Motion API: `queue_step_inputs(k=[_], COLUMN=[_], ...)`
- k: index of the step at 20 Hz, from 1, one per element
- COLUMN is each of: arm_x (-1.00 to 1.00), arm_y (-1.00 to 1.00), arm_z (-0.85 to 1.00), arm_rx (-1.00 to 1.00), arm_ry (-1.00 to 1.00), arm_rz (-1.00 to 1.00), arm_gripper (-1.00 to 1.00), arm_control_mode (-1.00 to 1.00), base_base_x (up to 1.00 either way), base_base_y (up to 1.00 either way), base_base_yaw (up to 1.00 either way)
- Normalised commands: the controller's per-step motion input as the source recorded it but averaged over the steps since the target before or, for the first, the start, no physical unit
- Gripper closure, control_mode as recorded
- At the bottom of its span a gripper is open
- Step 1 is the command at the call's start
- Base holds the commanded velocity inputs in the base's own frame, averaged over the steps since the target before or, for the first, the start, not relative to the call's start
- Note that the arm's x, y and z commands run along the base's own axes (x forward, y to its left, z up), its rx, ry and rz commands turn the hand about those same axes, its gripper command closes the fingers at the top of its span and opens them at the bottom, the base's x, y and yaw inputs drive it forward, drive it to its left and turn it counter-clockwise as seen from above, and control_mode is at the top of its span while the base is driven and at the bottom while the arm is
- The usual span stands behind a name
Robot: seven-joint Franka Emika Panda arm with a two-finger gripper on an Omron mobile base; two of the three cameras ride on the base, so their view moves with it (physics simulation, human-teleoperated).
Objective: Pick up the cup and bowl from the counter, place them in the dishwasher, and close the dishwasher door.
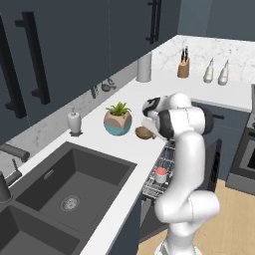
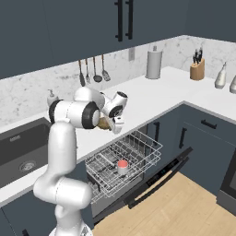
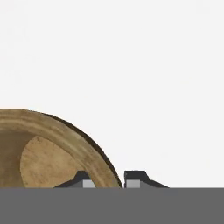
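The brown wooden bowl (image 1: 143, 132) (image 2: 103, 123) sits on the white counter (image 1: 134, 97) beside the plant pot. My gripper (image 3: 108, 177) is down at its near edge. In the hand view the bowl's rim (image 3: 65, 135) runs between the two dark fingertips, which stand close on either side, shut on it. The salmon-red cup (image 1: 161, 174) (image 2: 122, 167) stands upright in the pulled-out wire rack (image 2: 138, 147) of the dishwasher. The dishwasher door (image 2: 156, 179) hangs open below the rack.
A pink-and-teal plant pot (image 1: 118, 121) stands just left of the bowl, with a white soap dispenser (image 1: 74, 122) beyond it. The dark double sink (image 1: 69, 184) lies to the left. A paper towel roll (image 1: 144, 67), a knife block (image 1: 184, 64) and bottles (image 1: 209, 72) line the back.
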Motion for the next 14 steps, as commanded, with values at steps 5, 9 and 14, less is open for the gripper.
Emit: queue_step_inputs(k=[5,9,14], arm_x=[-0.99,-1.00,-0.99], arm_y=[-1.00,-1.00,-0.84], arm_z=[0.00,0.00,-0.18], arm_rx=[0.10,0.17,0.15], arm_ry=[-0.06,-0.04,-0.02], arm_rz=[-0.03,-0.01,0.00], arm_gripper=[1.00,1.00,1.00], arm_control_mode=[-1.00,-1.00,-1.00], base_base_x=[0.00,0.00,0.00], base_base_y=[0.00,0.00,0.00], base_base_yaw=[0.00,0.00,0.00])
